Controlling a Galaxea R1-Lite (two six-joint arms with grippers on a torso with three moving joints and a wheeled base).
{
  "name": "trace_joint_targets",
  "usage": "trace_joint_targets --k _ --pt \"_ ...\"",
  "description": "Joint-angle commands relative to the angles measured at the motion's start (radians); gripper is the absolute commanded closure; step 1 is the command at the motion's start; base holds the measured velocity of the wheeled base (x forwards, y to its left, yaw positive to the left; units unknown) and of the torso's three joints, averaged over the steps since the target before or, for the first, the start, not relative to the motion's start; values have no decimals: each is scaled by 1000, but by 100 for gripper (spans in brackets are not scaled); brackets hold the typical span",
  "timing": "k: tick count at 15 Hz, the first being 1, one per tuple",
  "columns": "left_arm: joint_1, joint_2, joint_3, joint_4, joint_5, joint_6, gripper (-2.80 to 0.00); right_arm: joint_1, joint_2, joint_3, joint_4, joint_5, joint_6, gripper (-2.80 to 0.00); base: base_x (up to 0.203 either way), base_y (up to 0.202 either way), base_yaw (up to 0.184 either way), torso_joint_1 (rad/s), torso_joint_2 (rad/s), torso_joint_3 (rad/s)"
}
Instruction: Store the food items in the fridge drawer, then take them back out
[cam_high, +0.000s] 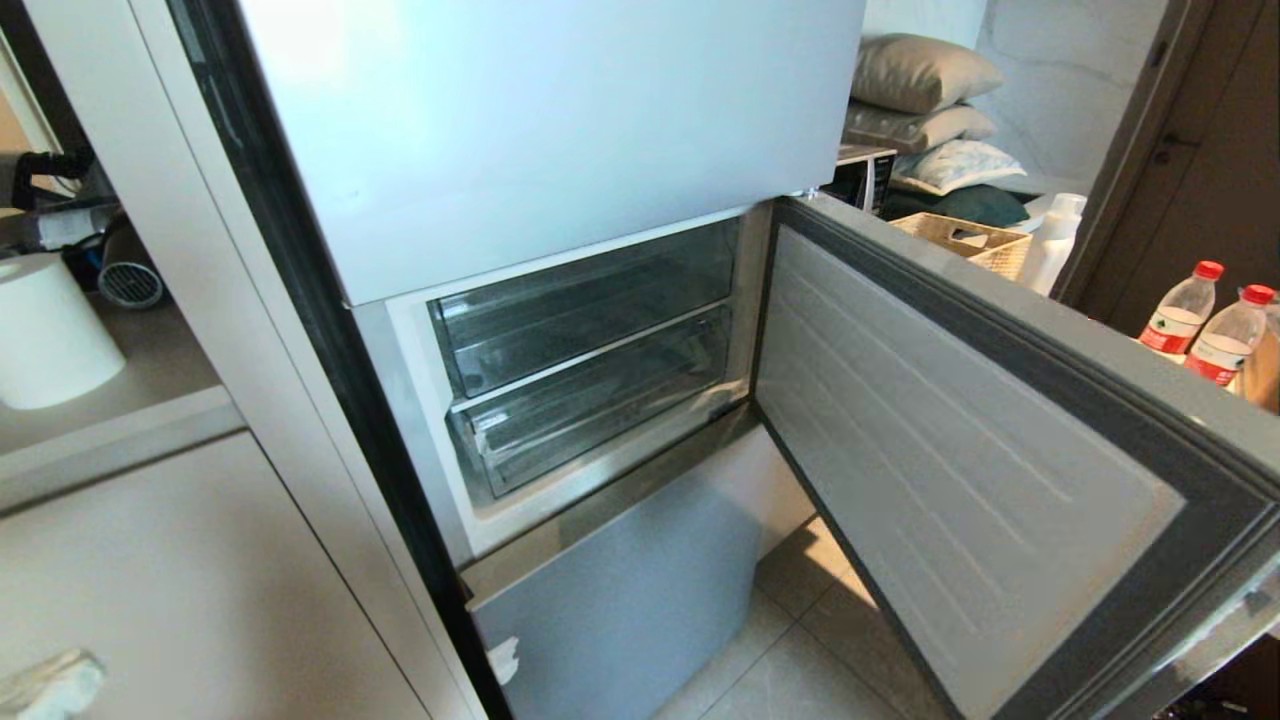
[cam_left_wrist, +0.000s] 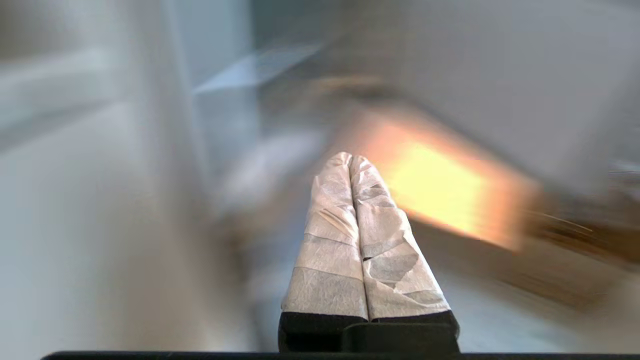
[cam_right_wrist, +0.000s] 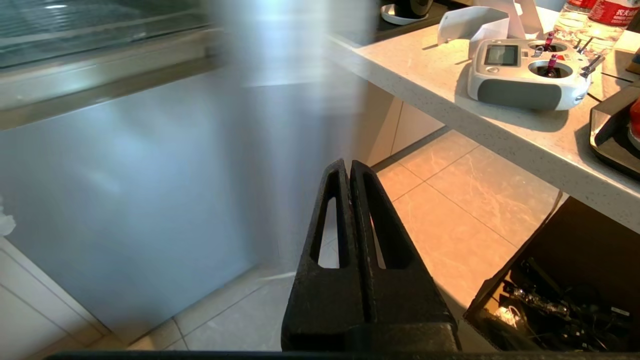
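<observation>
fridge door (cam_high: 960, 480) swung open, two clear drawers pushed in. fridge drawer (cam_high: 590, 400) = lower one, looks empty, no fruit seen. left gripper (cam_left_wrist: 350, 160) taped tips pressed together, holding nothing; right gripper (cam_right_wrist: 348, 167) closed, empty, low by floor, both away frm drawer.

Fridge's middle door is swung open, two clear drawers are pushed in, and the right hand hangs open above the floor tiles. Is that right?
Not quite: the right hand is shut, fingers pressed together, as the right wrist view shows. The rest holds: the middle door is open and both clear drawers sit pushed in.
</observation>
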Motion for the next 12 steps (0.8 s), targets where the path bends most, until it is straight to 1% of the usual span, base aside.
trace_joint_targets --k 1,2,3,4,5,6,7,8,9,11,12 --pt "244 -153 6 19 160 60 0 0 1 0 0 0 -1 0 0 0 0 0 0 0" --pt "285 -167 65 10 172 99 0 0 1 0 -1 1 -1 0 0 0 0 0 0 0" --pt "289 -166 139 22 131 119 0 1 1 0 -1 0 -1 0 0 0 0 0 0 0" --pt "289 -165 222 54 74 134 0 1 1 0 -1 0 -1 0 0 0 0 0 0 0" --pt "294 -172 298 89 38 150 0 1 1 0 -1 1 0 0 0 0 0 0 0 0" --pt "305 -177 335 110 33 152 0 1 1 0 -1 0 2 0 0 0 0 0 0 0" --pt "329 -188 335 136 67 157 0 1 1 0 -1 0 1 0 0 0 0 0 0 0" --pt "371 -224 321 161 92 175 0 1 1 0 -1 0 1 0 0 0 0 0 0 0" --pt "416 -268 309 195 94 195 0 1 1 0 -1 1 -4 0 0 0 0 0 0 0" --pt "428 -284 290 253 86 237 0 -1 1 0 -1 0 1 0 0 0 0 0 0 0" --pt "428 -284 288 257 86 237 0 1 1 0 -1 0 1 0 0 0 0 0 0 0"
